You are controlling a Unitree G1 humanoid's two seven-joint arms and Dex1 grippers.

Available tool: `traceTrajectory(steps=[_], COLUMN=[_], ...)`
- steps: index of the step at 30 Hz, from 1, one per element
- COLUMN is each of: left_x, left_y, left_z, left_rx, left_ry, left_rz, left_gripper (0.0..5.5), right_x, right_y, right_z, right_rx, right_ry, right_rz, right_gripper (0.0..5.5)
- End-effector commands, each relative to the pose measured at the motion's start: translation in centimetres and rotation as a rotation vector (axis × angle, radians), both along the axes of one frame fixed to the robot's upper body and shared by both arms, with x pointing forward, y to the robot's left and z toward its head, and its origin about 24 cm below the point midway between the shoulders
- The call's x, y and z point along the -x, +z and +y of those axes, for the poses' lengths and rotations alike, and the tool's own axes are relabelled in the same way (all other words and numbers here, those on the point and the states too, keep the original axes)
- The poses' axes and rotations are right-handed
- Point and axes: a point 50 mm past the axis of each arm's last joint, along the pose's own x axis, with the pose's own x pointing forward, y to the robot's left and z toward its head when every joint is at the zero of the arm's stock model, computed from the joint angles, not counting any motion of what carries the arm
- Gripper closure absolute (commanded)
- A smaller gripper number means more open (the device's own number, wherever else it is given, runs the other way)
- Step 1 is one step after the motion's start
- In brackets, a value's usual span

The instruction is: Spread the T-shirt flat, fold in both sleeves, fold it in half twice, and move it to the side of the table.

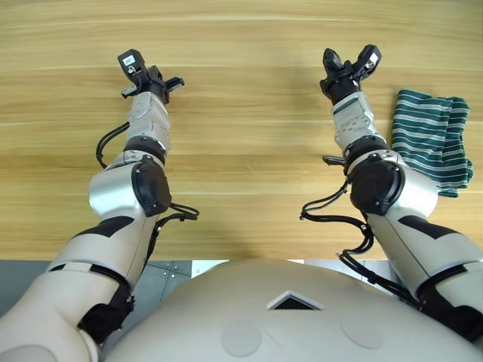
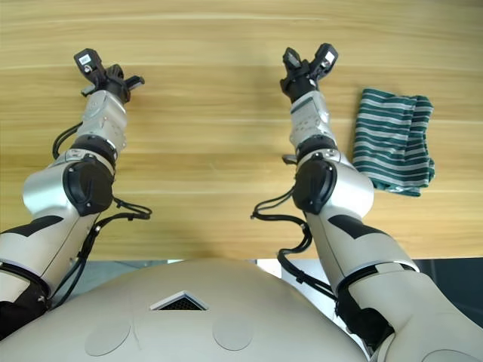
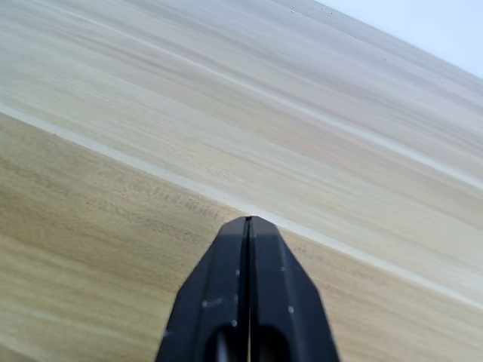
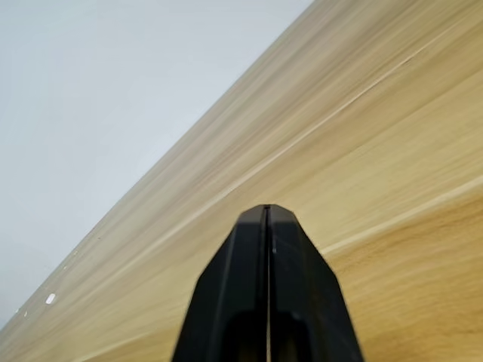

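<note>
The T-shirt [image 1: 432,139], dark green with thin white stripes, lies folded into a compact bundle at the right side of the wooden table [image 1: 249,113]. My right gripper [image 1: 332,59] is held over bare wood to the left of the shirt, apart from it. Its fingers [image 4: 267,226] are shut with nothing between them. Far to the left, my left gripper [image 1: 172,81] hovers over bare wood. Its fingers [image 3: 247,234] are also pressed together and hold nothing.
The table's near edge [image 1: 226,259] runs just in front of my torso. A pale wall or floor [image 4: 90,90] lies beyond the table's far edge in the right wrist view.
</note>
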Motion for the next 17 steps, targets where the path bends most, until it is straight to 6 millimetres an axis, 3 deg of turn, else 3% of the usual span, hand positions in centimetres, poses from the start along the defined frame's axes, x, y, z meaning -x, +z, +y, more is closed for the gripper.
traceTrajectory(steps=[1, 17], left_x=[0.03, 0.28], left_y=[0.04, -0.24], left_z=[0.47, 0.74], left_rx=[-0.001, 0.014], left_ry=[0.012, 0.014], left_rz=[0.010, 0.016], left_gripper=[5.50, 5.50], right_x=[-0.49, -0.40], right_y=[0.62, 0.46], right_z=[0.80, 1.14], right_rx=[-0.007, -0.013], right_ry=[0.022, 0.028], right_rz=[-0.009, -0.004], right_gripper=[5.47, 5.47])
